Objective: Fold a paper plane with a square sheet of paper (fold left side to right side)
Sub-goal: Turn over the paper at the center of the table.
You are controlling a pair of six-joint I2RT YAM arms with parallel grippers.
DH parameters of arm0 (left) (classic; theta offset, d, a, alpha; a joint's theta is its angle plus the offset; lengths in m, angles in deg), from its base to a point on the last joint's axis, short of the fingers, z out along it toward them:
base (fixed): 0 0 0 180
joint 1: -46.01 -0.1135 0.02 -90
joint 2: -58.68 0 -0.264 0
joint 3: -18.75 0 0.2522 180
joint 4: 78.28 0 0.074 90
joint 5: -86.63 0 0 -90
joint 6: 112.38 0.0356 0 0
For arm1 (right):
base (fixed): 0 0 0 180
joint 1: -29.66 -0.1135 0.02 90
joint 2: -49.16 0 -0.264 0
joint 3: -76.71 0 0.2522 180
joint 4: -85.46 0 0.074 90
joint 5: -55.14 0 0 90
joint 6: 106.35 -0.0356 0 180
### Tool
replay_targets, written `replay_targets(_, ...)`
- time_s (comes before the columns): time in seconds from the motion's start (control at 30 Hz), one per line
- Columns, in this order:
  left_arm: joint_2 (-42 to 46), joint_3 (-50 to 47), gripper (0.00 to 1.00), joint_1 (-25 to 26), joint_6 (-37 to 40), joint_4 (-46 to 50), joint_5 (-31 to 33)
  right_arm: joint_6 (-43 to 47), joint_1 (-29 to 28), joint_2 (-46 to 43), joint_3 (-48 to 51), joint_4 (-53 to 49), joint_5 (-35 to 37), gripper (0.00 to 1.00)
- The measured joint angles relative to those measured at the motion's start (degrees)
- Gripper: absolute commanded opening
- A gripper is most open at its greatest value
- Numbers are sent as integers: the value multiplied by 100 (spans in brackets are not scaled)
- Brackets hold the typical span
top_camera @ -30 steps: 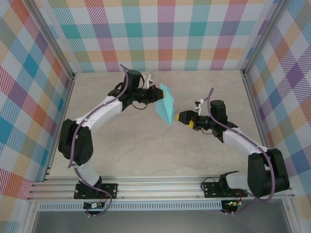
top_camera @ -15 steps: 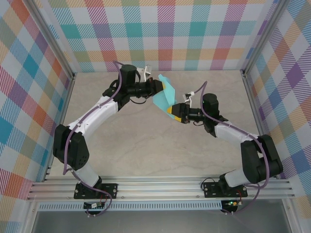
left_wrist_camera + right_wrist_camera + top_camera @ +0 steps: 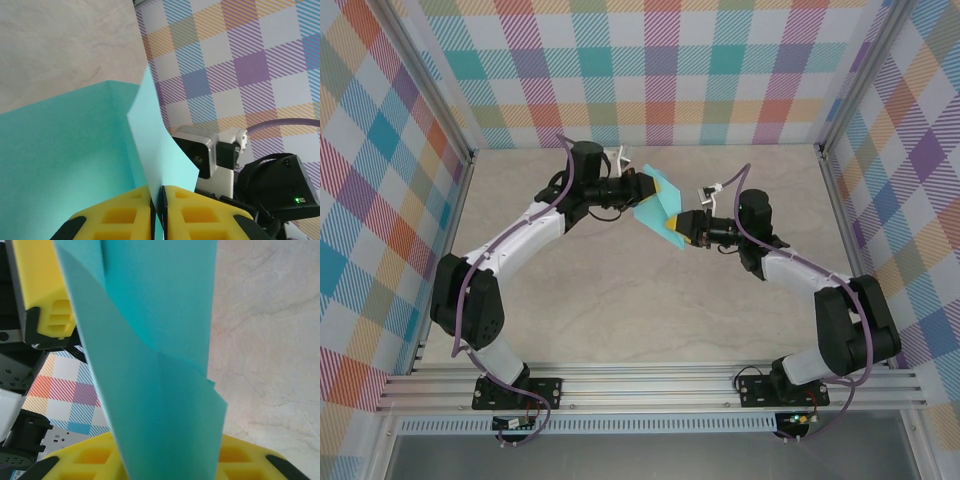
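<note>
While the left gripper (image 3: 642, 187) is clamping the folded paper (image 3: 660, 205) aloft above the table (image 3: 620, 300), the right gripper (image 3: 682, 228) is straddling its lower tip; whether those jaws are pinching cannot be told. A mid-air regrasp is seemingly proceeding; the next move is calling for a confirmed right grip before any release.

Pale marbled tabletop (image 3: 620, 300), pastel plaid walls (image 3: 660, 70), aluminium frame rails (image 3: 650, 385), even light
</note>
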Motion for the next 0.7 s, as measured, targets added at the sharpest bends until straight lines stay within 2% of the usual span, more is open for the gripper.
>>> replay_targets(0.17, -2, -31, 18, -24, 0, -2, -7, 136, 0, -179, -2, -181, 61, 17)
replay_targets(0.33, -2, -52, 49, -103, 101, 72, -24, 542, 0, -326, -68, -833, 245, 8)
replay_targets(0.4, 11, -79, 60, -175, 199, 201, 26, 855, 2, -402, -195, -1370, 424, 4)
replay_targets(0.47, 70, -120, 66, -278, 361, 442, 155, 1296, 0, -527, -393, -2085, 697, 4)
replay_targets(0.7, 903, -245, 73, -553, 1292, 1633, 1189, 3213, -177, -879, -1464, -4774, 2365, 7)
